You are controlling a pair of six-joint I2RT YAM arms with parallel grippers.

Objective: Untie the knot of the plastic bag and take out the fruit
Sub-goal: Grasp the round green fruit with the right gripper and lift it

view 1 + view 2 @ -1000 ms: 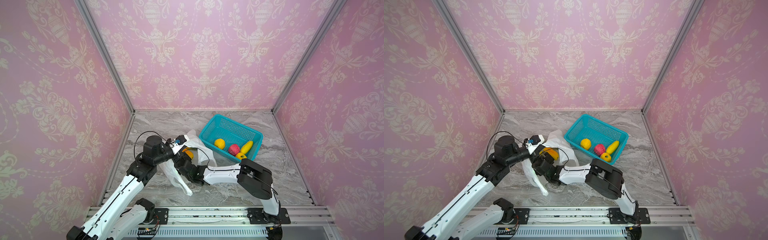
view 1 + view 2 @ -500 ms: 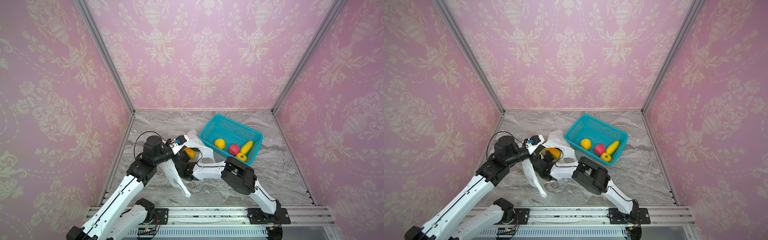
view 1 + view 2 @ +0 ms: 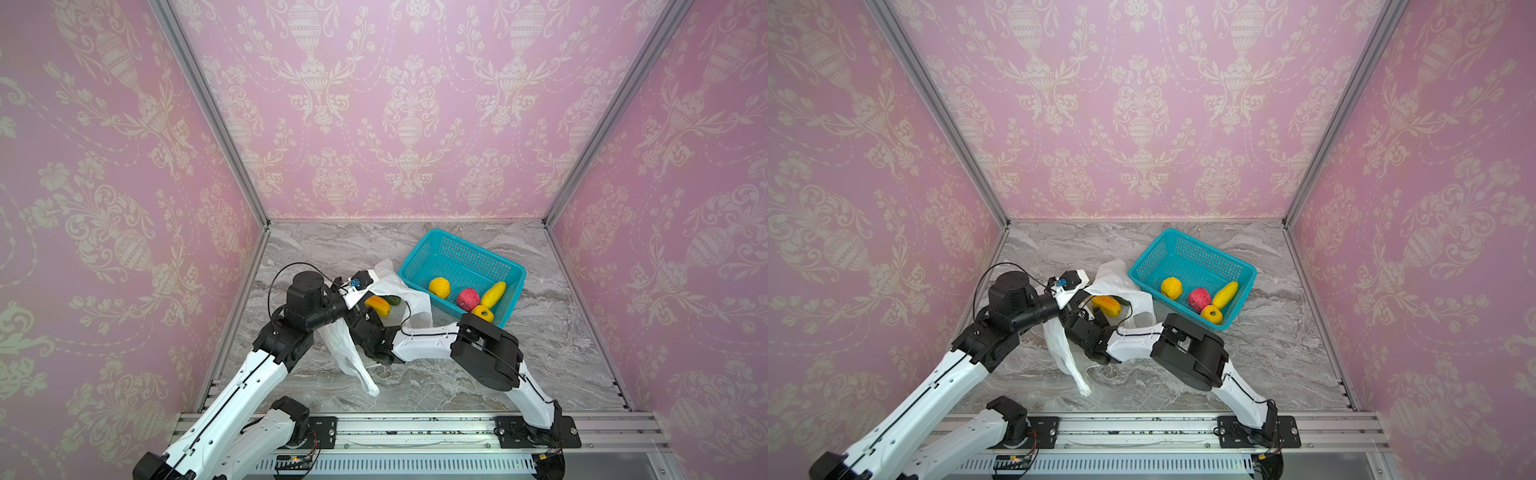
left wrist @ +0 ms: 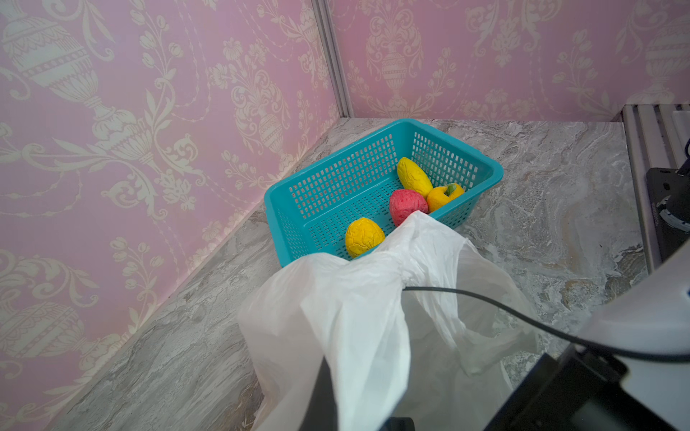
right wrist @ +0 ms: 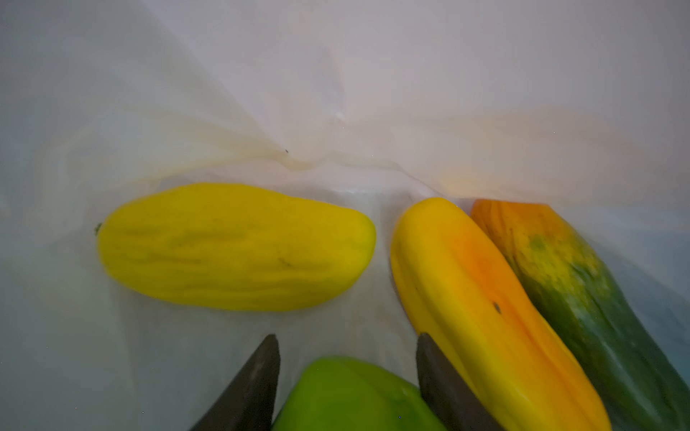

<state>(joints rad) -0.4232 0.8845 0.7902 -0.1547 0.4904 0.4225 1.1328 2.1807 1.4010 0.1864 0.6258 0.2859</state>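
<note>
Right claw [image 5: 347,336], inside the plastic bag [image 5: 336,93], has 2 fingers [image 5: 257,380] around the green fruit [image 5: 351,395]; grip I cannot tell. Left claw [image 4: 358,403] is clamped on the bag.

The plastic bag [image 3: 347,353] is showing translucent white. The yellow fruit [image 5: 235,248] is appearing plain yellow, the yellow-orange fruit [image 5: 485,309] is shading from yellow to orange, the orange-green fruit [image 5: 582,294] is grading from orange into dark green, and the green fruit [image 5: 351,395] is showing bright green. The mesh basket [image 3: 457,257] is showing teal, the worktop [image 3: 540,353] veined grey marble, the walls [image 3: 415,104] pink with cream damask.
</note>
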